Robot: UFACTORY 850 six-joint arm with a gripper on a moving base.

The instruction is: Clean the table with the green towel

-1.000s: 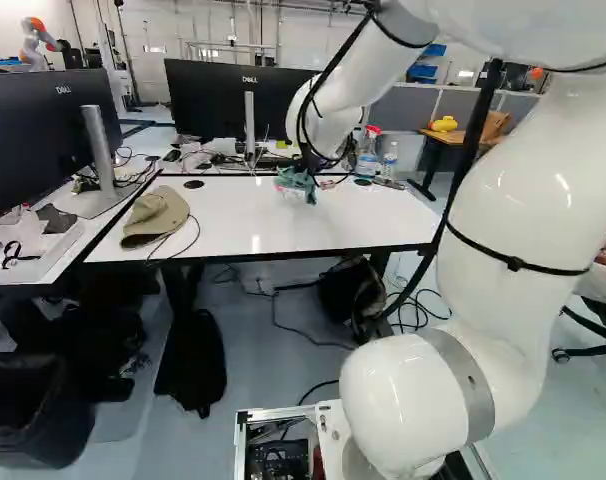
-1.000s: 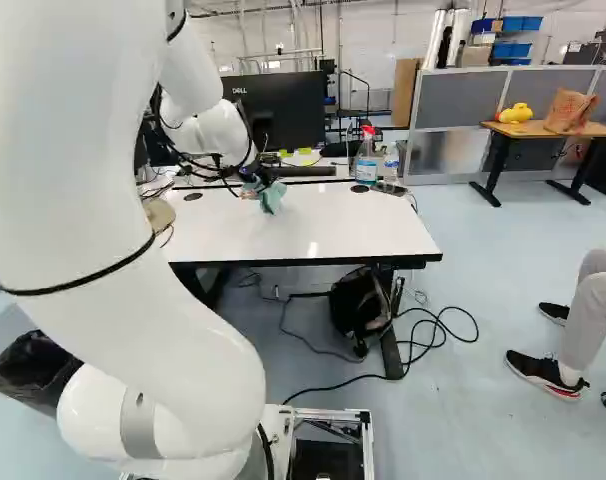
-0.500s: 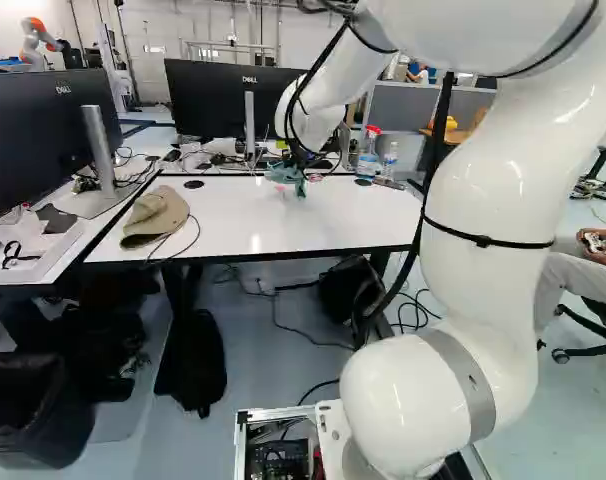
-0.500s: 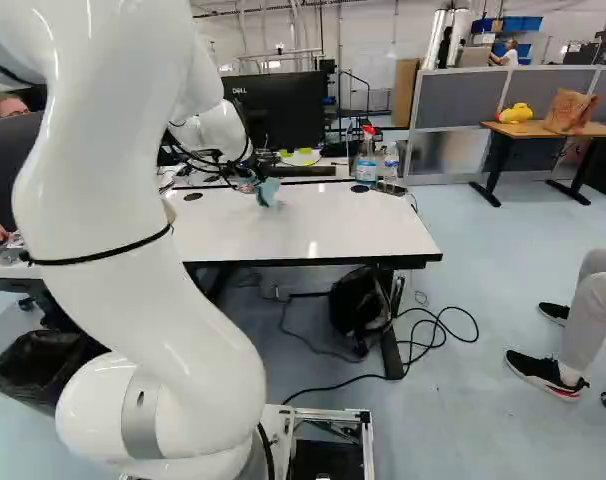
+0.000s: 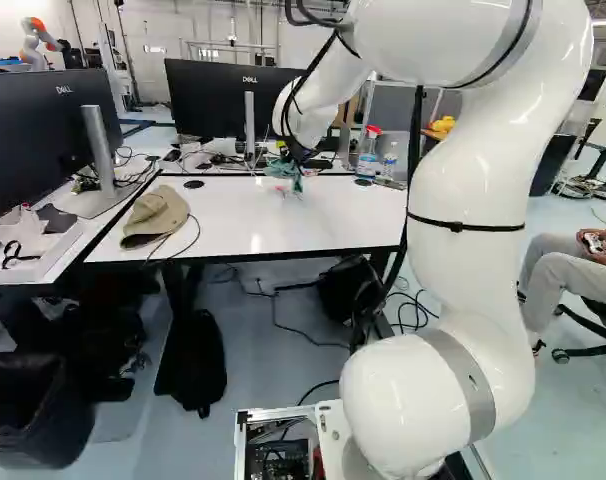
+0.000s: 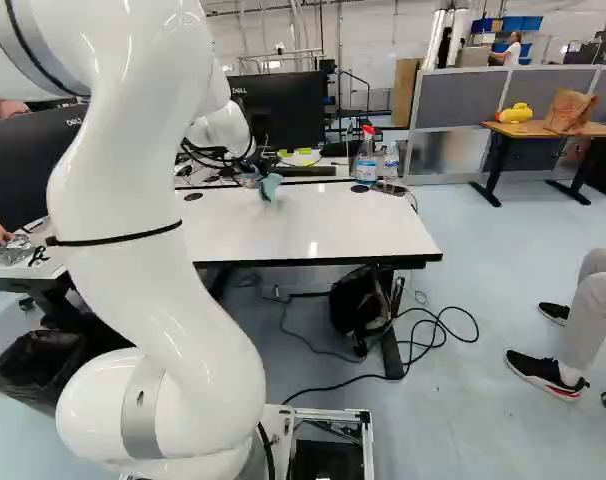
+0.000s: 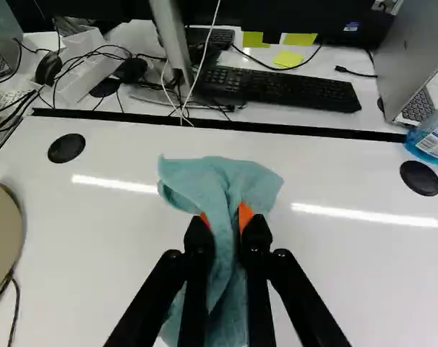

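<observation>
- The gripper [image 7: 227, 220] pinches the green towel [image 7: 220, 176] from both sides, likely so it can't slip while rubbing.
- The towel is over the far part of the white table [image 7: 110, 238]. I can't tell if it touches.
- Its loose ends spread out, maybe to wipe more.
- The hat [image 5: 155, 215] sits at one end, leaving wiping room.
- The spray bottle [image 6: 366, 158] stands at the back, maybe for wetting.

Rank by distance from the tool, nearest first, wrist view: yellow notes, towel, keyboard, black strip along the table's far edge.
1. Towel: between the tool's fingers
2. Black strip: ahead, at the table's far edge
3. Keyboard: just past the strip
4. Yellow notes: beyond the keyboard
</observation>
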